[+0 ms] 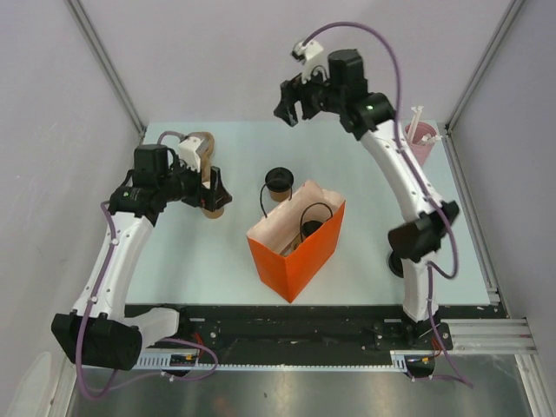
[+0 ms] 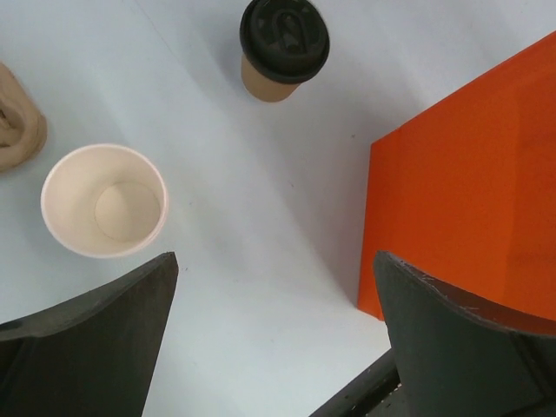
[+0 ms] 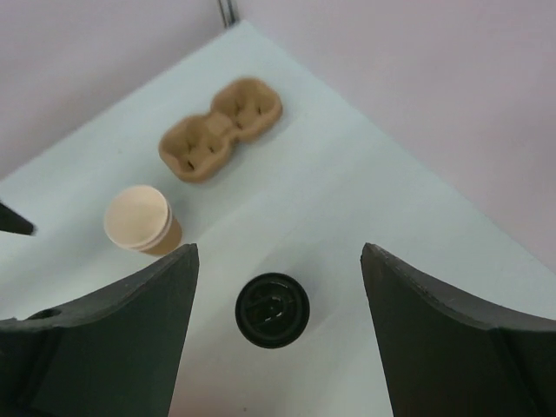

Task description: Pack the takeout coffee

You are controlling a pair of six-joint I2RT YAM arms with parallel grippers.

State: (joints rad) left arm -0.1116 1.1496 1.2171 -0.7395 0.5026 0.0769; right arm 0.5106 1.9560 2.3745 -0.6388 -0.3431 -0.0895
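With left end effector (image 2: 276, 261) and right end effector (image 3: 278, 252) held apart, empty, the lidded cup (image 1: 276, 182) was judged next for bagging.

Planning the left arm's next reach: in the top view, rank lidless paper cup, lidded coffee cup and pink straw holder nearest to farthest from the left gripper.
1. Lidless paper cup, at the left gripper fingertips, left side.
2. Lidded coffee cup, mid-table.
3. Pink straw holder, far right corner.
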